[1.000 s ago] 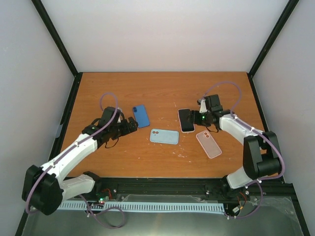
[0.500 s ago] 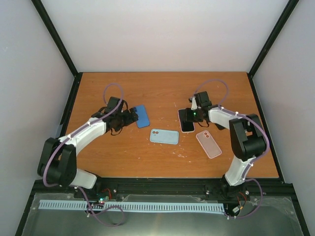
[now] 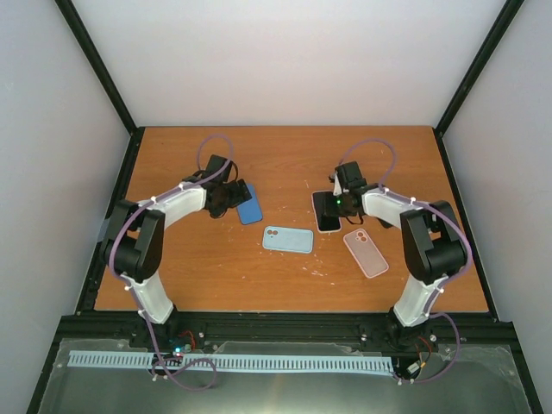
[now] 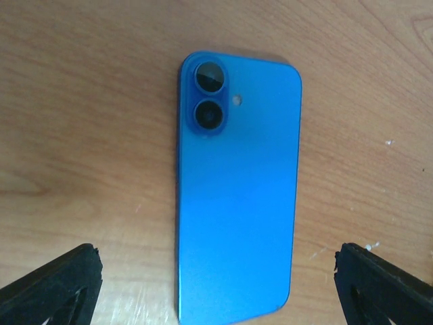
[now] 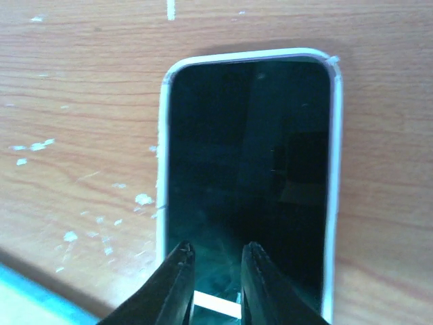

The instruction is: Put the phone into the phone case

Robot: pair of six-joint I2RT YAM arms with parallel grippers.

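Left arm movement: elbow moved forward and in over the 9 o'clock table edge since the earlier frame; wrist closer to the blue phone.
Left gripper (image 3: 229, 197): jaws wide apart, one finger on each long side of the blue phone, holding nothing.
Blue phone (image 4: 237, 189): flat on the table (image 3: 259, 285), back up, at 10 o'clock from the light-blue case.
Right gripper (image 5: 215, 261): fingers nearly together over the black-screen phone's near end; nothing clamped between them.
Black-screen phone (image 5: 250, 156): flat, screen up, at 2 o'clock from the light-blue case.
Light-blue case (image 3: 287, 239): mid-table, apart from both phones.
Pink case (image 3: 366, 253): at 4 o'clock from the black-screen phone.
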